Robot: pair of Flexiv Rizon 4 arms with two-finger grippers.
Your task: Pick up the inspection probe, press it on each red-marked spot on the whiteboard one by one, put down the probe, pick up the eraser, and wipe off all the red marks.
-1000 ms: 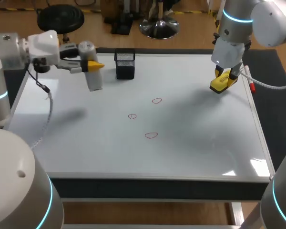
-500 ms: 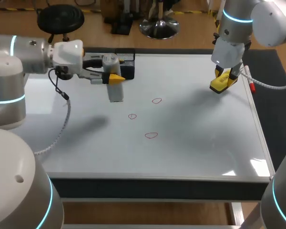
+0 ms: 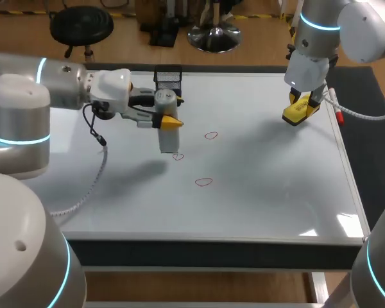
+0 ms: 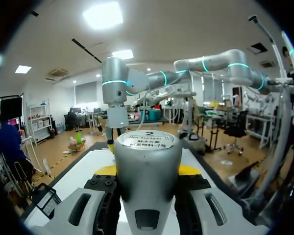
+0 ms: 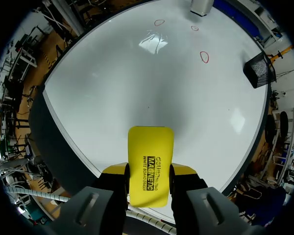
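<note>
Left hand [image 3: 167, 119], centre-left of the head view: I have it clamped on the upright inspection probe [image 3: 169, 137]. The probe's lower end hangs near the middle red mark [image 3: 178, 156], well above the board. Held vertical, it can press squarely onto the whiteboard [image 3: 263, 186]. Right hand [image 3: 303, 102], upper right: I grip the yellow eraser [image 3: 299, 111] there, well apart from the marks, presumably kept clear until wiping.

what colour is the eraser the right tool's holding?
The eraser is bright yellow with black lettering; right wrist view shows it best.
</note>
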